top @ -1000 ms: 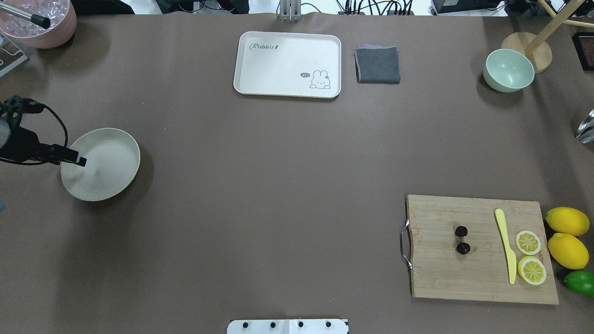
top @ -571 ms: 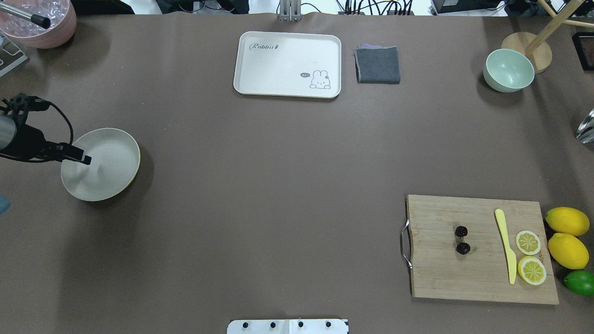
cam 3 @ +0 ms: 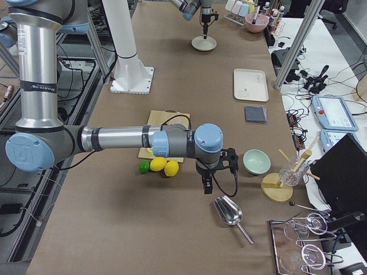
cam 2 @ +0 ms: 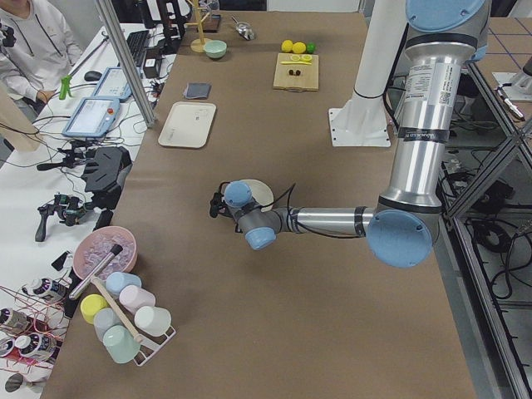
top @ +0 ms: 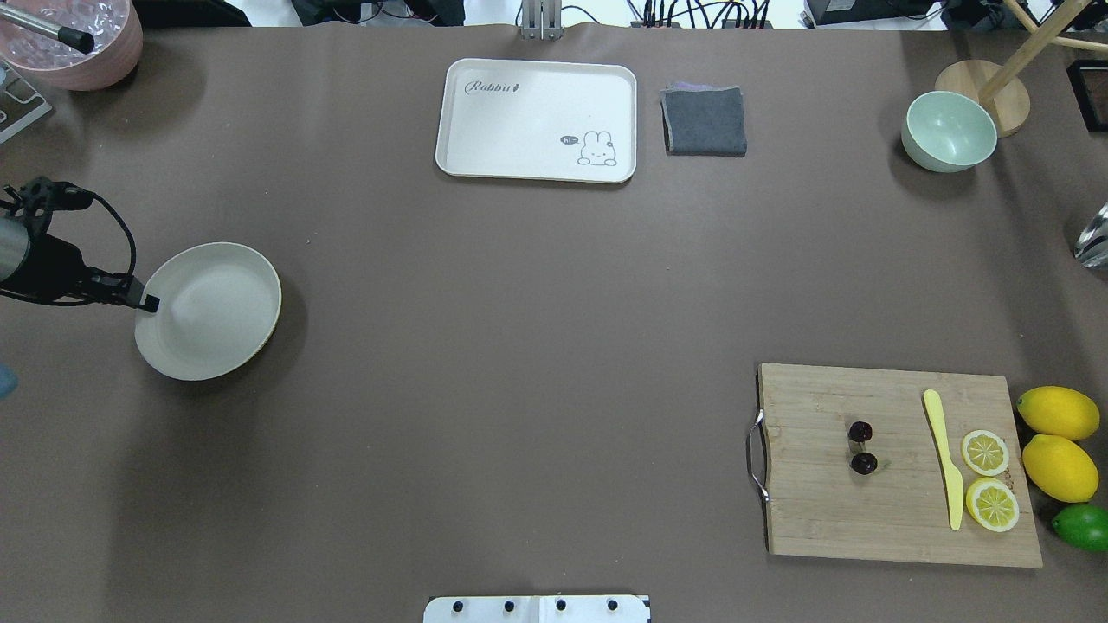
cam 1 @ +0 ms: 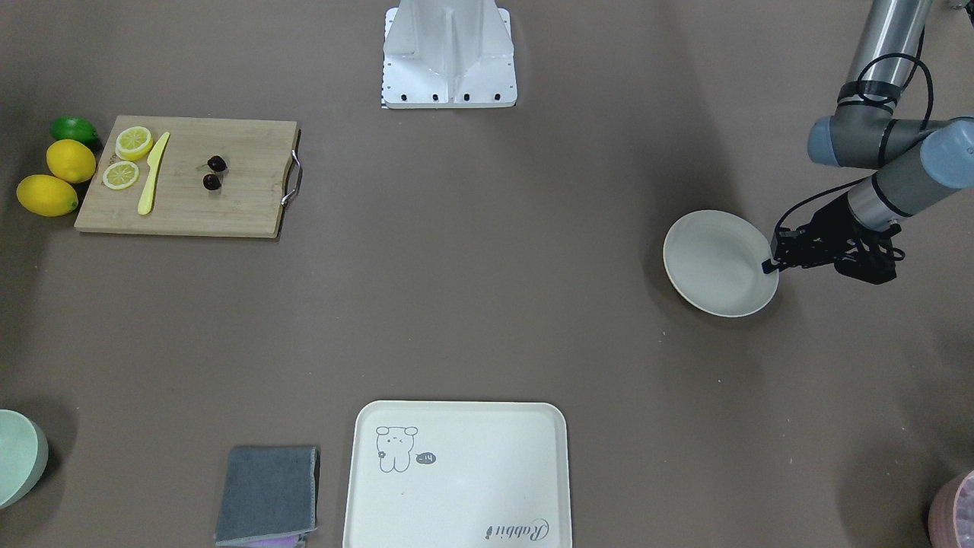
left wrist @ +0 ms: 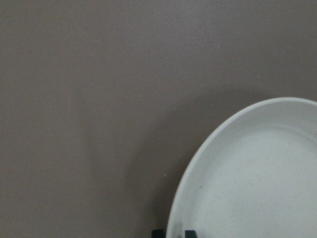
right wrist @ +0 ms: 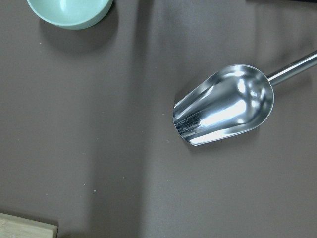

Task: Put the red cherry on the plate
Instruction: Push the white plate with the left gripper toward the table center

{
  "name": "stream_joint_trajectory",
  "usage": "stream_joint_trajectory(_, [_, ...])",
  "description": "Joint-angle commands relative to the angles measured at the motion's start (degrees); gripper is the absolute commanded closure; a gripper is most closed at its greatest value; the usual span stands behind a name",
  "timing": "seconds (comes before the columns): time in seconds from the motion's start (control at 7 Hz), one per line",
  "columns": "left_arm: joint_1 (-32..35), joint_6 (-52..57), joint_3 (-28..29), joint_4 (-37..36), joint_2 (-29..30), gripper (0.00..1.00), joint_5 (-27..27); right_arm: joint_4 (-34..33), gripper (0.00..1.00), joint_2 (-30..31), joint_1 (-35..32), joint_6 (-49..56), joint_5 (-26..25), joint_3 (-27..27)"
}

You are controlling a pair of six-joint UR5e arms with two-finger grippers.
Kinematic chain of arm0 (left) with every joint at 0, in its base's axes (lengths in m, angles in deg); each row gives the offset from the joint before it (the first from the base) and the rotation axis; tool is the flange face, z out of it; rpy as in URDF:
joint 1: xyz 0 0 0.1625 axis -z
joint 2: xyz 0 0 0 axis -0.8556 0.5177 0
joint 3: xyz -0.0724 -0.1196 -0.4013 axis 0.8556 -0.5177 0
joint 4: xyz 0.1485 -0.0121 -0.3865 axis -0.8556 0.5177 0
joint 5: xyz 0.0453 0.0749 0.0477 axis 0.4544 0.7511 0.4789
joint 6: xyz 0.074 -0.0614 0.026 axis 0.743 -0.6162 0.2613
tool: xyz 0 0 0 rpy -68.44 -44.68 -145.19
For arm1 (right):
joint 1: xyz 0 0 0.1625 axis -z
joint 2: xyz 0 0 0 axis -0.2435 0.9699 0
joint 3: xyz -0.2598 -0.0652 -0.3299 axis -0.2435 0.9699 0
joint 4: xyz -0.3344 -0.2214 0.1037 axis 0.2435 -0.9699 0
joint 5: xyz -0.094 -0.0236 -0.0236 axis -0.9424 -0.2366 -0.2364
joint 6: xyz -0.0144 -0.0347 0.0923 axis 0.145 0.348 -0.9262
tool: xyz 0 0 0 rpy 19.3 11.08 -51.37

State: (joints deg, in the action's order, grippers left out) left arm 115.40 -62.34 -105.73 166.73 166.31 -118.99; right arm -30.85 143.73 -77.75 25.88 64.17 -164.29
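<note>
red cherry [top: 864, 464]: pair of dark glossy fruits joined by thin stems; lies near the middle of the wooden cutting board [top: 822, 510], lower right of the overhead frame

plate [top: 216, 311]: round, cream-white, raised rim; sits at the left of the overhead frame, well apart from the red cherry

left gripper [top: 149, 304]: enters from the left edge of the overhead frame; meets the plate at its left rim; jaws close together, clamped on the rim, one inside and one outside, at the bottom edge of the wrist view

right gripper [cam 3: 205, 186]: hangs pointing down at the centre of the right side view, above the table [top: 519, 346], near a steel scoop [right wrist: 228, 104] and the pale green bowl [top: 950, 130]; apart or together, cannot tell

on the cutting board, right of the red cherry: yellow knife [top: 943, 459], two lemon slices [top: 985, 452]

just beside the board's right edge: two lemons [top: 1058, 413], one lime [top: 1082, 526]

top centre of the overhead frame: rectangular tray [top: 528, 112] with rabbit drawing, folded grey cloth [top: 705, 123] just to its right
</note>
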Motion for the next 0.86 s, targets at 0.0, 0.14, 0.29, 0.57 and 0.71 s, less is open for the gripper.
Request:
stream_joint_trajectory(0.0, [0.55, 0.42, -0.06, 1.34, -0.59, 1.0, -3.52, 0.0, 0.0, 0.0, 0.0, 0.0, 0.0, 0.04])
stream_joint_trajectory(0.14, [0.64, 0.33, -0.06, 1.44, -0.68, 1.0, -3.7, 0.0, 0.0, 0.0, 0.0, 0.0, 0.0, -0.04])
stream_joint_trajectory(0.29, [0.73, -0.02, -0.06, 1.18, -0.59, 1.0, -4.4, 0.0, 0.0, 0.0, 0.0, 0.0, 0.0, -0.05])
stream_joint_trajectory(0.57, [2.92, -6.22, -0.32, 0.39, 2.03, 1.0, -10.7, 0.0, 0.0, 0.09, 0.0, 0.0, 0.0, 0.04])
stream_joint_trajectory(0.71, [3.8, -11.66, -0.24, -0.66, 5.27, 1.0, -13.17, 0.0, 0.0, 0.0, 0.0, 0.0, 0.0, 0.04])
